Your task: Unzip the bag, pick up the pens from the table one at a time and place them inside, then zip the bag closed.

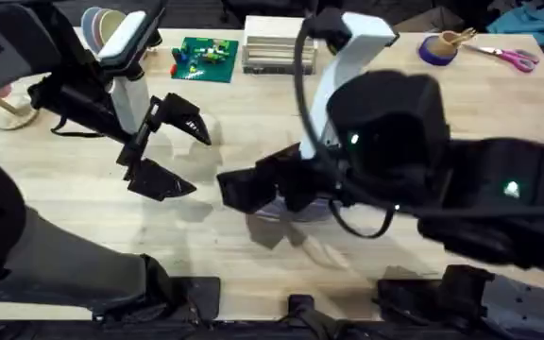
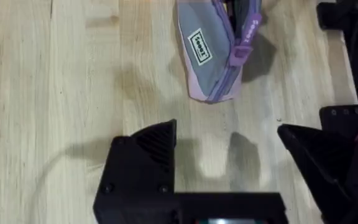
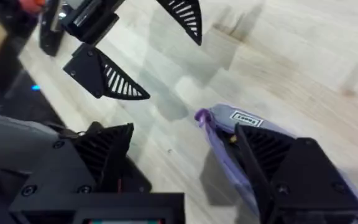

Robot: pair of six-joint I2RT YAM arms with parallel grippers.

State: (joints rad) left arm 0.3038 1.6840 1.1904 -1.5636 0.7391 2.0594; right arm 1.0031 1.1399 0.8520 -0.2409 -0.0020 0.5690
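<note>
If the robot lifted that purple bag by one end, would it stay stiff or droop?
Probably droop: the bag is soft fabric, its side creased and sagging on the table. It looks light, likely sliding if nudged. Flat-lying, it should not roll.

bag [image 2: 211, 53] label, txt too small

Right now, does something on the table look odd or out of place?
Nothing looks spilled or damaged. The lavender bag lies slightly askew on the table, its zipper partly open. The left gripper hangs open beside it, touching nothing.
</note>
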